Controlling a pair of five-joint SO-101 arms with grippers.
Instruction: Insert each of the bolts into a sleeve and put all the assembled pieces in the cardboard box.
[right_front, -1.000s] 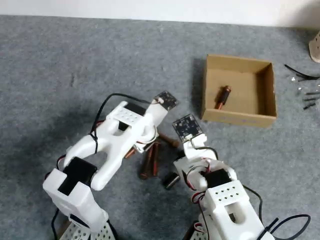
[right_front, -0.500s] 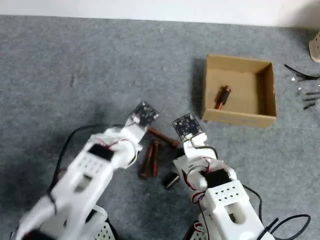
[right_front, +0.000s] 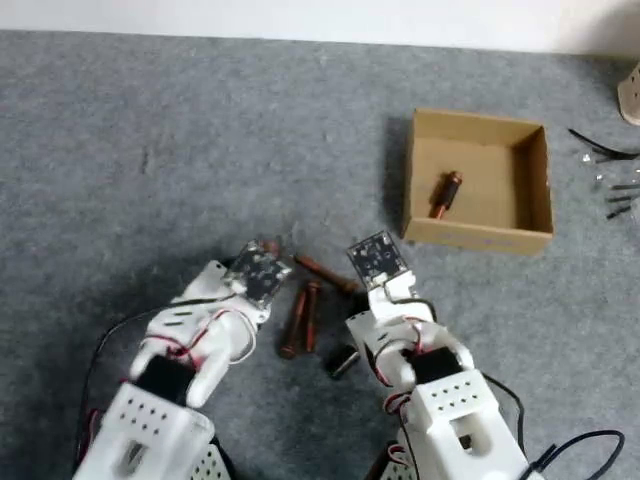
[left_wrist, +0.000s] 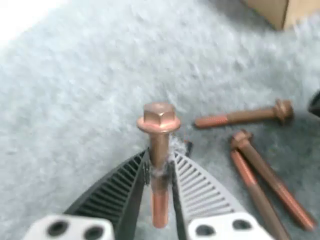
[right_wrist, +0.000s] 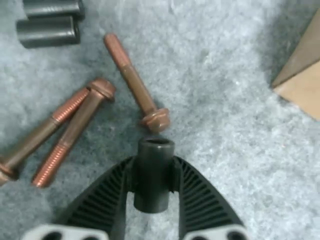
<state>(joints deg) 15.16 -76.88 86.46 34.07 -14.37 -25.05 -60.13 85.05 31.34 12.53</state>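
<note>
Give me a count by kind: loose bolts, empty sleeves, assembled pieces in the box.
Loose bolts: 4, one in the left gripper
Empty sleeves: 4, one in the right gripper
Assembled pieces: 1, in the cardboard box
Total: 9

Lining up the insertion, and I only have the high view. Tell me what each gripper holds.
Observer: The left gripper is shut on a bolt, head pointing away from the wrist.
Operator: Now the right one.
Observer: The right gripper is shut on a black sleeve, its open bore facing outward.
Operator: Report spare sleeves.
Observer: Two more sleeves lie side by side near three loose bolts, and another lies by the right arm.
</note>
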